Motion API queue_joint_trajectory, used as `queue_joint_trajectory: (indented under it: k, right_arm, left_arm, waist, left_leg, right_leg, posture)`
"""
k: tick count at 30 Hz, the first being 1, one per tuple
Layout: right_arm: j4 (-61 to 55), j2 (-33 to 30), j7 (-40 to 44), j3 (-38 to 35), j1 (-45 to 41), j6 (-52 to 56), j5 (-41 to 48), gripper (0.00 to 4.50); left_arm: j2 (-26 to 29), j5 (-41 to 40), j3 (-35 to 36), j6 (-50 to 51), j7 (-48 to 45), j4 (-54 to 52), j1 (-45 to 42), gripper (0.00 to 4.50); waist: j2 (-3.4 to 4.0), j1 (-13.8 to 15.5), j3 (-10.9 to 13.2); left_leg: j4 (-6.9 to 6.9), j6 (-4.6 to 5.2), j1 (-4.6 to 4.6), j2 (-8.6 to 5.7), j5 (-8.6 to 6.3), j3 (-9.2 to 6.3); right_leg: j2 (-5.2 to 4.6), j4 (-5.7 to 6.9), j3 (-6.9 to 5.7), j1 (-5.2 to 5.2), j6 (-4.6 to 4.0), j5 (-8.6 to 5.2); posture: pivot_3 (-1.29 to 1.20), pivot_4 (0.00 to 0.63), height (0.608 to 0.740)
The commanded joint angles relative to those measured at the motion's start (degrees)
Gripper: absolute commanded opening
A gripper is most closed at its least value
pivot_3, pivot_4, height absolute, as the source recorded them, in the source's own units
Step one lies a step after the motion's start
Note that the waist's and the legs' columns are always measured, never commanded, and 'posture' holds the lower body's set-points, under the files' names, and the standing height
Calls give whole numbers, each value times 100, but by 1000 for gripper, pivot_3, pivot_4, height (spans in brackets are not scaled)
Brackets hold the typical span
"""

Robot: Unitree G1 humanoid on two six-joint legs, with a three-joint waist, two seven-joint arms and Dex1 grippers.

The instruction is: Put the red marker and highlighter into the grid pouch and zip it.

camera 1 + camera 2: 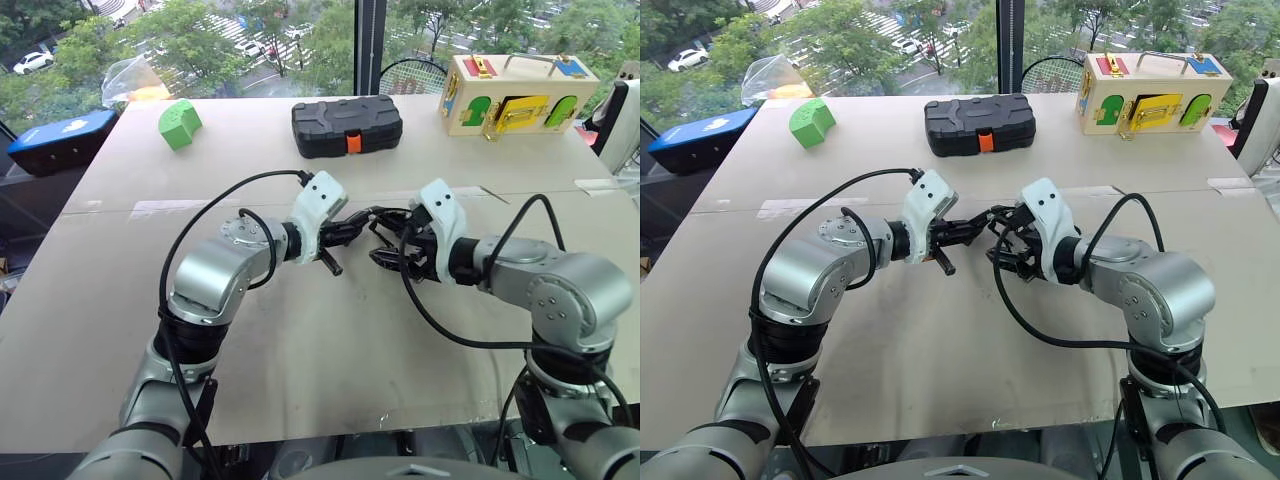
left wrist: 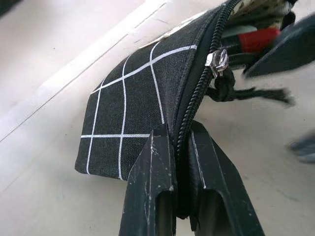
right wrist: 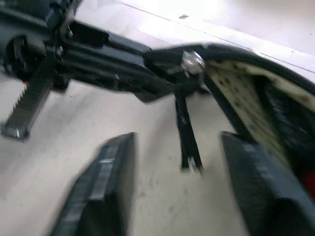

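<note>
The grid pouch [image 2: 133, 123] is held up off the table [image 1: 330, 350], out in the middle between the two arms, with its zipper part open. The metal slider [image 2: 217, 61] sits along the teeth and its black pull cord [image 3: 186, 132] dangles free. Through the gap a bit of the red marker [image 2: 258, 38] peeks out from inside; the highlighter I can't make out. The left gripper [image 2: 179, 147] is clamped tight on the pouch's zipped end, one finger on each side of the seam. The right gripper [image 3: 177, 196] has its fingers spread apart, the cord hanging between them with no contact. Farther back on the table sit a black case [image 1: 347, 125], a green block [image 1: 180, 124] and a wooden latch box [image 1: 515, 95].
</note>
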Motion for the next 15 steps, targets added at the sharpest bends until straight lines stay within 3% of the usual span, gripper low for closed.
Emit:
queue_joint_trajectory:
  k: [1,4,11,15]
  right_arm:
    - [53,148,-152,120,-202,-234,-29,1201]
    - [196,158,-314,232,-190,-400,-147,36]
    - [-31,151,-361,-192,-123,-253,-24,36]
    - [-272,-327,-213,-932,-57,48,72,36]
  left_arm:
    - [19,-95,-7,9,37,-299,-171,0]
    - [44,-113,-28,5,53,-312,-180,0]
    - [225,-107,-25,-98,-5,-296,-105,0]
    - [547,-63,15,-347,-162,-159,-43,0]
  waist:
    - [1,0,0]
    - [1,4,0]
    - [1,0,1]
    - [3,9,2]
  left_leg:
    - [0,0,0,0,0,0]
    - [-1,0,1,-1,0,0]
    - [-2,0,1,-1,0,-1]
    - [-2,0,1,-2,0,0]
  right_leg:
    - [0,0,0,-1,0,0]
    - [0,0,0,-2,0,0]
    - [1,-1,-1,-1,0,0]
    - [1,-3,-1,-1,0,0]
  posture:
    - [0,150,740]
    - [0,150,740]
    - [0,150,740]
    - [0,150,740]
